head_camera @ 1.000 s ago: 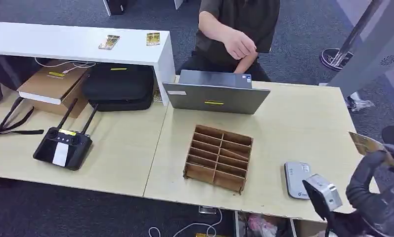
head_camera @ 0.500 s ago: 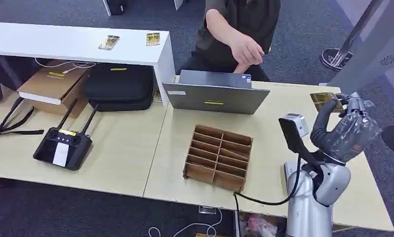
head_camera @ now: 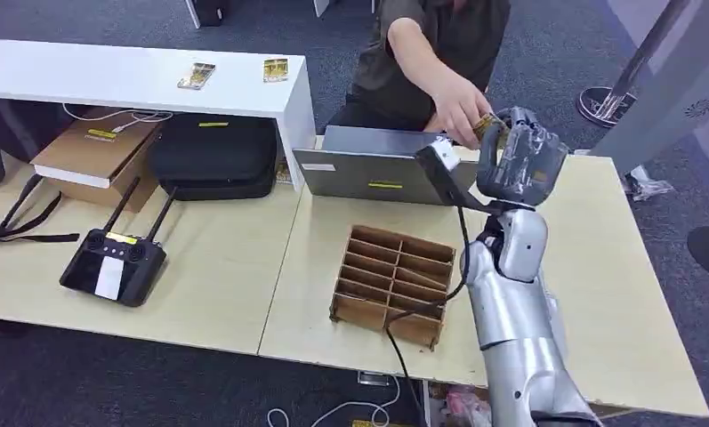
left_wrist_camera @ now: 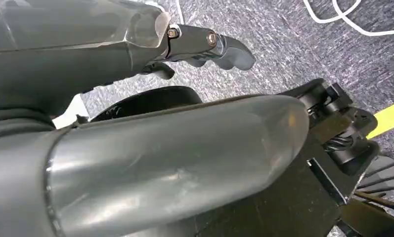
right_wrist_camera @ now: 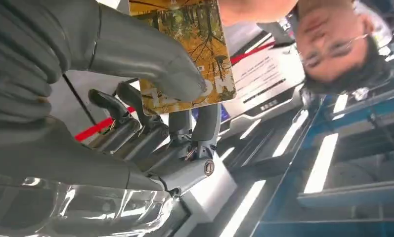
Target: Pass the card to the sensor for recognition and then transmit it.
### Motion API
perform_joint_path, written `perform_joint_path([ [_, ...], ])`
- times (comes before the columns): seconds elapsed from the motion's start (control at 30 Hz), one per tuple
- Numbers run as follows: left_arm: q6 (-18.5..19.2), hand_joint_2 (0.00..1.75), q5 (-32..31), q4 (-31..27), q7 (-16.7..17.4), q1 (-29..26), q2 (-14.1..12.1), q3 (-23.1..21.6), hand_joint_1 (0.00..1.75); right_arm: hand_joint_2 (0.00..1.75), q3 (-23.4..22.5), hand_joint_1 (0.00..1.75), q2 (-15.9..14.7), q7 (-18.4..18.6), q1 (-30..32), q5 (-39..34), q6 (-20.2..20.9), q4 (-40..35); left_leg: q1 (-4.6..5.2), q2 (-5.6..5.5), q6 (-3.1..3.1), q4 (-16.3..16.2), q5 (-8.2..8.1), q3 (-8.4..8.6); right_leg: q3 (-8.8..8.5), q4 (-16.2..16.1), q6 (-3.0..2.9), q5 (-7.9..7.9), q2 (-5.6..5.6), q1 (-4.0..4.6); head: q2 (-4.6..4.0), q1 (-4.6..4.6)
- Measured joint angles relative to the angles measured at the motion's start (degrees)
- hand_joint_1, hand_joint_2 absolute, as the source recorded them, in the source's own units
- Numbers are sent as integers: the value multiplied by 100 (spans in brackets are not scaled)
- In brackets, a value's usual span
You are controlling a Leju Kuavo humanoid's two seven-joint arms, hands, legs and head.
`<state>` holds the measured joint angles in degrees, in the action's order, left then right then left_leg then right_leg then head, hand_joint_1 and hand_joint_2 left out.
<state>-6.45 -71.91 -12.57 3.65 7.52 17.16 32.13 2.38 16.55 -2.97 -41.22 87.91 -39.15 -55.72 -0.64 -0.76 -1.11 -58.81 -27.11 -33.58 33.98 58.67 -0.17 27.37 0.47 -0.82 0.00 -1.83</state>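
Holding the card pinched between its thick grey thumb and darker fingers, the right hand is raised above the far side of the worktop, just to the right of the open laptop. In the head view the card shows as a small yellow edge at the top of that hand, and a person's hand reaching over the laptop touches it from the far side. The right wrist view shows the card's face printed with yellow autumn trees, the thumb pressed flat on it and the fingers behind it. The silver right arm rises from the near edge of the worktop, passing beside the wooden divided box, which sits in front of the laptop. The left hand appears in its own wrist view above grey carpet, its fingers held straight with nothing between them. On the left part of the worktop lie a black controller with two antennas, a black case and a cardboard box. Two more cards lie on the white shelf beyond.
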Motion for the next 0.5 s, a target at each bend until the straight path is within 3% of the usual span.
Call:
perform_joint_path([
  [0.47,-66,0,153,0,-9,-29,0,-88,0,175,337,175,15,-81,-275,-146,-2,305,0,-8,0,0,0,-6,1,-1,0,1,-9,0,0,2],
  [0.5,-66,0,157,0,-9,-33,0,-88,0,175,341,61,15,-81,-275,-151,-4,305,0,-9,0,0,0,-7,2,-1,1,1,-10,0,0,2],
])
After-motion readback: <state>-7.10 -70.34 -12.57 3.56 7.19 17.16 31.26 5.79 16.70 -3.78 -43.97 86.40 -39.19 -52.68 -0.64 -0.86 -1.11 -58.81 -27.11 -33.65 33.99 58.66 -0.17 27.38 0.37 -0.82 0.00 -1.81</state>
